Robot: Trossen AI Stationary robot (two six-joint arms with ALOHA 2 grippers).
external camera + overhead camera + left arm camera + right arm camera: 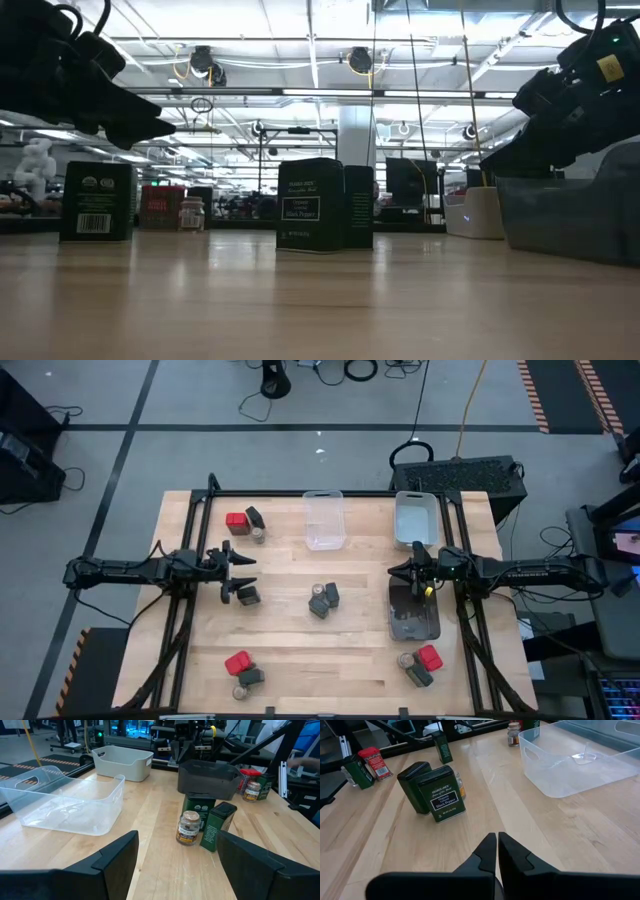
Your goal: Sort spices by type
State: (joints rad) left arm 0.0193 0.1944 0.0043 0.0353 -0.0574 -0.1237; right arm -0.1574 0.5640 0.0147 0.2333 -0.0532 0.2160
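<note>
Four clusters: spices stand in mixed groups on the worktop [300, 650], so none are sorted yet.
Far-left cluster: a red tin [236, 520], a dark tin and a small jar huddle near the far left edge.
Middle cluster: two dark tins [325, 598] with a tan-topped jar [189, 828] touching them, between both arms.
Near clusters: red tin, dark tin and jar at near left [242, 670]; a like trio at near right [421, 664].
Lone tin: one dark tin [247, 595] stands just beside the left arm's tip.
Bins: clear bin [323, 520] and white bin [415, 518] at the far edge, dark bin [413, 612] at right; one per kind, I judge.
Left gripper [240, 572]: above the worktop's left side, jaws spread wide with nothing between them, aimed across at the middle cluster, likely readying a pick.
Right gripper [402, 573]: by the dark bin's far end, jaws pressed together and empty, pointing at the middle tins; it seems to wait.
Progress: clear bin looks empty; sorting appears barely begun.
</note>
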